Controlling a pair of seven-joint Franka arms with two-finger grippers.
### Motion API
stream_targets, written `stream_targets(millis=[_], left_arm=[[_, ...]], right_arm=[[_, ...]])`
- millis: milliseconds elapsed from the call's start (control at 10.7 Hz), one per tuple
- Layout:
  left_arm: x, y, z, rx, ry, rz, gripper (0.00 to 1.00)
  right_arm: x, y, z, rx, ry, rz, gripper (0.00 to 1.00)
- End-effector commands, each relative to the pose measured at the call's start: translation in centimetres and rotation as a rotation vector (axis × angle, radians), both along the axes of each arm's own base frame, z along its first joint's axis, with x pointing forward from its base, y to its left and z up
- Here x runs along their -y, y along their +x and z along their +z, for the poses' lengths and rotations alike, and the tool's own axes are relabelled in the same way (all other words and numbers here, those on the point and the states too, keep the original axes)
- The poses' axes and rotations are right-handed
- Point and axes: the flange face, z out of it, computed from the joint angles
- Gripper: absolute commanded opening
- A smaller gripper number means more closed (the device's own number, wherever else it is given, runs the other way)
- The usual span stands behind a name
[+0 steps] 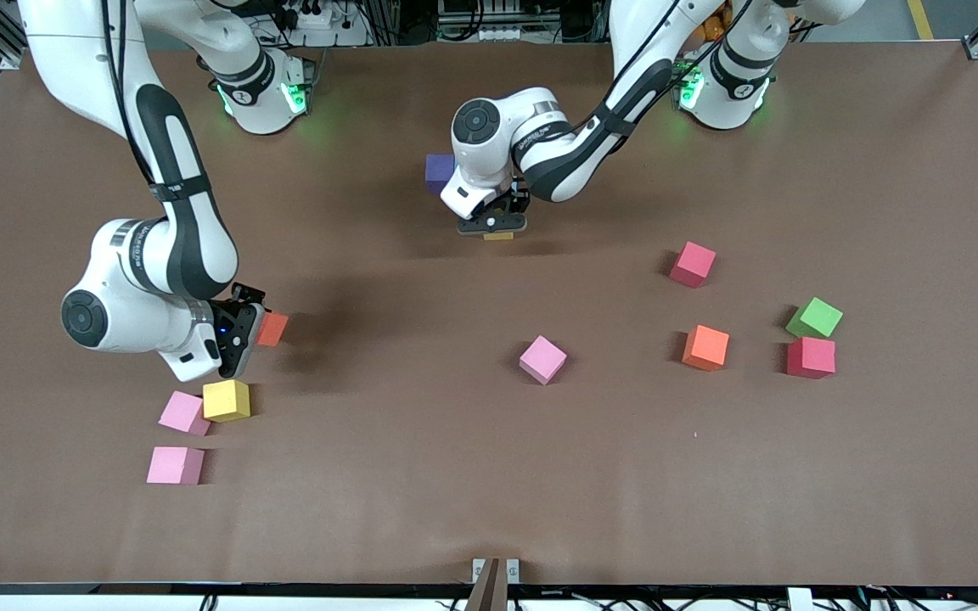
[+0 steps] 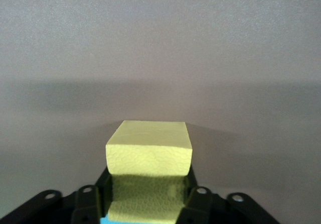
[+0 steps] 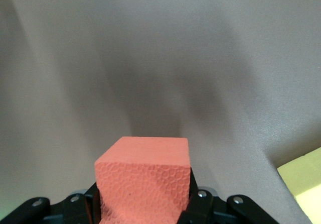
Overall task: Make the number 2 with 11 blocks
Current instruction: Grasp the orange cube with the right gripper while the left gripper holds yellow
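The front view looks down from high across the brown table (image 1: 489,475), facing both arm bases. Each wrist view sits close over its gripper's cube, sharing that tabletop with the front view.

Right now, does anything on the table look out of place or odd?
Nothing is spilled or damaged. The cubes lie scattered and turned at different angles, with no number 2 formed. A green cube and a deep red cube sit toward the left arm's end, touching at a corner.
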Motion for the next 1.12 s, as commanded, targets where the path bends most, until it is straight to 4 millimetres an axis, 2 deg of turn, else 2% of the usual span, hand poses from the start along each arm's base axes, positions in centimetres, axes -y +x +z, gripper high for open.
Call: stream_targets(millis=[0,93,187,280,560,746,933,1026], left_arm=[[0.1,-0.2,0.0,0.019,-0.001,0.007,0.62],[0.0,-0.2,0.0,0.019,-0.001,0.008,0.63],[-0.1,0.0,0.2,0.022,-0.002,0.009,0.77],[0.0,0.1,0.4,0.025,-0.004,-0.002,1.00],[-0.6,1.4,1.4,0.082,0.002,-0.034,1.00],[-2.1,3.8,4.2,0.121,0.000,0.006,1.00],[-5.1,7.6,8.5,0.164,0.017,0.071,1.00],[-6.8,9.5,10.0,0.181,0.013,0.082,1.00]], right_arm=[[-0.6,-0.5,0.5,0.001,0.019,-0.019,0.13],[-1.5,-0.6,0.8,-0.004,0.015,-0.025,0.13],[-3.0,-0.8,0.9,-0.004,0.016,-0.005,0.13],[-4.5,-1.1,0.9,0.000,0.017,0.020,0.13],[-9.3,-2.1,1.3,-0.002,0.031,0.041,0.13],[-11.5,-2.6,1.7,0.002,0.023,0.027,0.13],[-13.4,-3.0,2.0,0.005,0.012,0.004,0.13],[-14.4,-3.3,2.2,0.005,0.004,-0.012,0.13]])
